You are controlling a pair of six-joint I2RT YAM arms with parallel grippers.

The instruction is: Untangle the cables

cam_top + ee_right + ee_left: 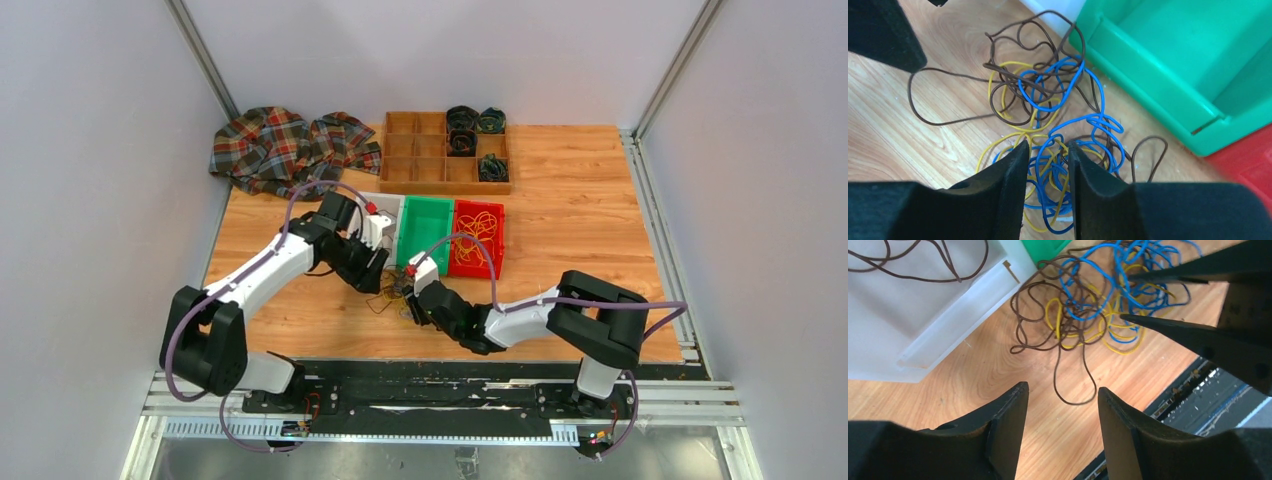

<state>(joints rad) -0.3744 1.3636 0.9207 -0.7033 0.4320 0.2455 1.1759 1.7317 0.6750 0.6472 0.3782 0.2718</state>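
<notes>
L gripper [1062, 390] hangs part open over the wood table [973, 390], just short of the cables [1058, 125]. R gripper [1048, 146] is narrow, w/ blue + yellow strands in the gap; can't tell if pinched. The clump sits btwn both, beside the white bin [948, 315] (brown strand [938, 281] inside) and green bin [425, 225]. Red bin [475, 272]: yellow loops [480, 230]. Far wooden tray [415, 150]: dark coils [462, 130], detail too small.

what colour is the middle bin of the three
The bin is green, clearest in the top external view.

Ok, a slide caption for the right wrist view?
Right gripper straddles blue and yellow strands of the tangled cables beside a green bin.
</notes>
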